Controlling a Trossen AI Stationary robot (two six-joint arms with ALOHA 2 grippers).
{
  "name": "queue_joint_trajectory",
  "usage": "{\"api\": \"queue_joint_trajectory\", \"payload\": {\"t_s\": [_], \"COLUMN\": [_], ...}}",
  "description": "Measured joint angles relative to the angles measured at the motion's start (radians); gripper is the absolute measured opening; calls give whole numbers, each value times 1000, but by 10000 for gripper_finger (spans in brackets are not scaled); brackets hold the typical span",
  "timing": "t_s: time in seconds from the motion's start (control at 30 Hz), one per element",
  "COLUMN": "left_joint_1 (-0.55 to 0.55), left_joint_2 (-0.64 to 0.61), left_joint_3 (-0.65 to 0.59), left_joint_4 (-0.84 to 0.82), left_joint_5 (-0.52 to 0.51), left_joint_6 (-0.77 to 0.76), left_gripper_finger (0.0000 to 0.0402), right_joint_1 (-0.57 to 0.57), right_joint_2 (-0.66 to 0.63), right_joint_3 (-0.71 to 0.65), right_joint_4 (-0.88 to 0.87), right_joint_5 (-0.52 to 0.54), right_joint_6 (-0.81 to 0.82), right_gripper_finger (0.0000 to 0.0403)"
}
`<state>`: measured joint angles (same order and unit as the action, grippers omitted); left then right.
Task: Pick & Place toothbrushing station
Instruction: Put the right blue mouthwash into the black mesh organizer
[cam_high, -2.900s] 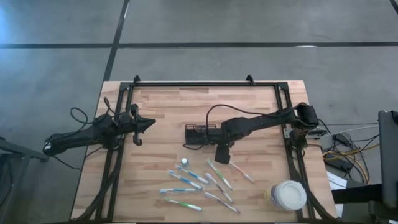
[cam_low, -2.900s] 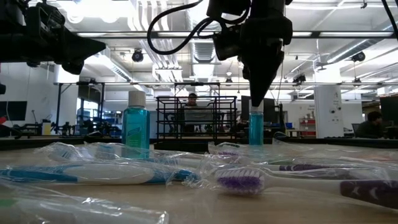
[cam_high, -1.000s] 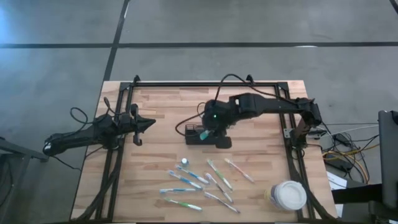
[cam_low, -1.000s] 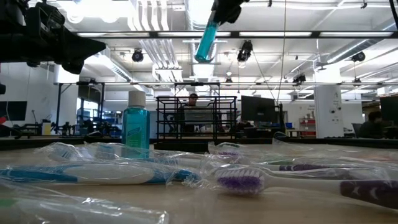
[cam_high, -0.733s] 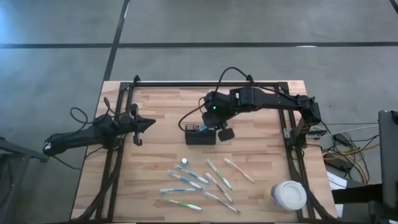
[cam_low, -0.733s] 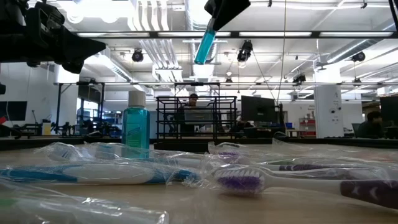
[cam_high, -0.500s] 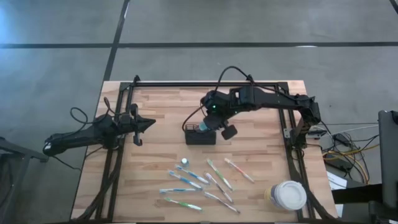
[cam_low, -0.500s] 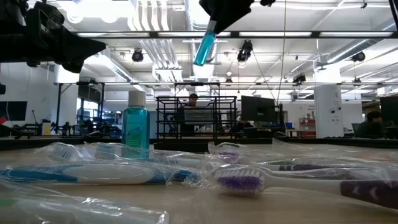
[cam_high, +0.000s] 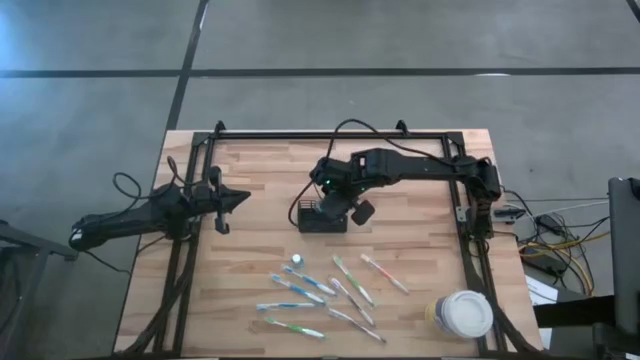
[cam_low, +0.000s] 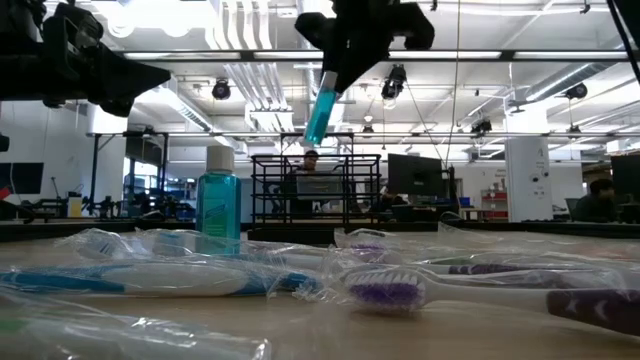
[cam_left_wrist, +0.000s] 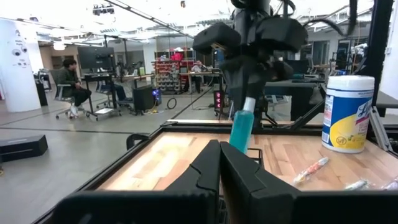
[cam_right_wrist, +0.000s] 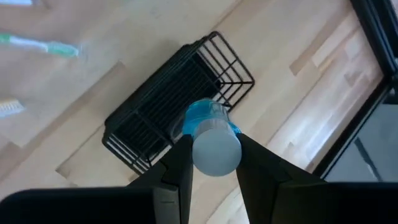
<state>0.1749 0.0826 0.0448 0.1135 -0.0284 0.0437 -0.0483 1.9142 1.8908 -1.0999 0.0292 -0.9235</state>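
Note:
My right gripper (cam_right_wrist: 214, 152) is shut on a small blue tube (cam_low: 320, 105) with a white cap, in the air above the black wire caddy (cam_high: 322, 217), which stands mid-table. In the right wrist view the caddy (cam_right_wrist: 174, 106) lies straight below the tube. A second blue tube (cam_high: 297, 260) stands upright nearer the front, beside several wrapped toothbrushes (cam_high: 320, 292) lying flat on the wood. My left gripper (cam_high: 240, 198) waits shut and level at the table's left side. My right gripper pinches the tube between its two fingers at the white cap end (cam_right_wrist: 216, 149). The fingers come from above, slanting down. The blue body (cam_right_wrist: 205, 118) hangs below them, tilted, clear of the caddy and the table.
A large canister with a white lid (cam_high: 462, 315) stands at the near right corner. A black metal frame (cam_high: 330, 135) borders the tabletop. Bare wood lies between the caddy and my left gripper.
My right gripper has gone up and a little toward the table's left edge, rolling its wrist, with the tube still in its fingers. The tube now hangs higher, over the caddy, still tilted.

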Motion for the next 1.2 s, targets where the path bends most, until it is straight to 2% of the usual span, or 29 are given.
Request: {"api": "queue_joint_trajectory", "payload": {"t_s": [0.3, 0.57, 1.2], "left_joint_1": [0, 0, 0], "left_joint_2": [0, 0, 0], "left_joint_3": [0, 0, 0], "left_joint_4": [-3, -4, -6], "left_joint_5": [-19, -20, -23], "left_joint_6": [1, 1, 6], "left_gripper_finger": [12, 12, 12], "right_joint_1": [18, 18, 29], "right_joint_2": [50, 68, 73], "right_joint_3": [1, 0, 2], "right_joint_4": [2, -2, 14], "right_joint_5": [9, 8, -21], "right_joint_6": [-102, -125, -243], "right_gripper_finger": [89, 89, 89]}}
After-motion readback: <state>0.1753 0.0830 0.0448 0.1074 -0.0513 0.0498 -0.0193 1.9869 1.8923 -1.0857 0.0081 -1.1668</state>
